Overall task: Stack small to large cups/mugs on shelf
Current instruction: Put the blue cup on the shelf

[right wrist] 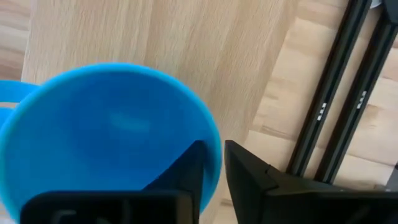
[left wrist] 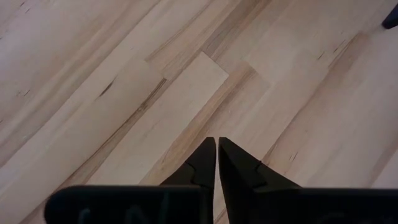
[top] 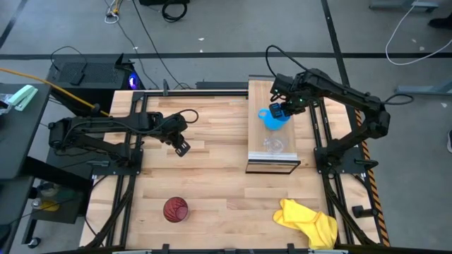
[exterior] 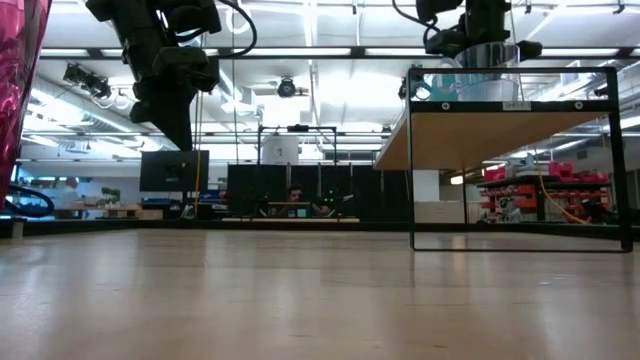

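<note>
The blue mug stands upright on its base at the far part of the shelf, its handle toward the table's left. My right gripper points down over the mug, open, with one finger inside the mug and one outside its wall. The small clear cup stands on the shelf just nearer than the mug. The dark red tumbler stands on the tabletop near the front left. My left gripper hangs shut over bare tabletop left of centre. My right gripper straddles the mug's rim on the side opposite the handle. It comes from above, one finger inside and one outside. The mug rests on the shelf. Whether either finger touches the wall I cannot tell.
A crumpled yellow cloth lies at the table's front right. Dark frame rails run just right of the shelf. In the low view the shelf stands raised on thin dark legs, with room beneath it.
</note>
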